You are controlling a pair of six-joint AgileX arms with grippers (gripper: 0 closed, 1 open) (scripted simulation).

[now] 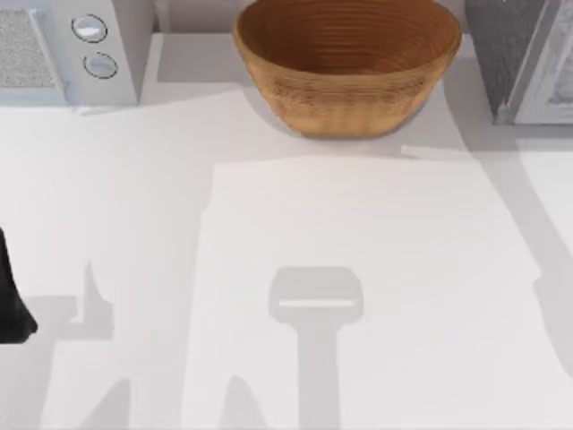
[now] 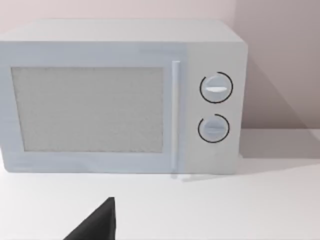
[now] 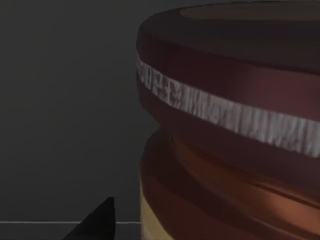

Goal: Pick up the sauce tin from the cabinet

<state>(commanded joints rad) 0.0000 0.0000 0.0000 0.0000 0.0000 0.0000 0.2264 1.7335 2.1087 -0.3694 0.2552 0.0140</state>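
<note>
Right wrist view has the sauce tin (image 3: 235, 125) right up close against a dark cabinet interior (image 3: 65, 100); can't tell if the right gripper grasps it. Left arm (image 1: 11, 296) is parked at the table's left edge.

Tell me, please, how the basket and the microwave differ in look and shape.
The basket is brown and woven; the microwave is plain white. The basket is a round open bowl; the microwave is a closed box with a door and two knobs. The basket stands at the table's back middle, the microwave at its back left. Both rest on the table.
</note>
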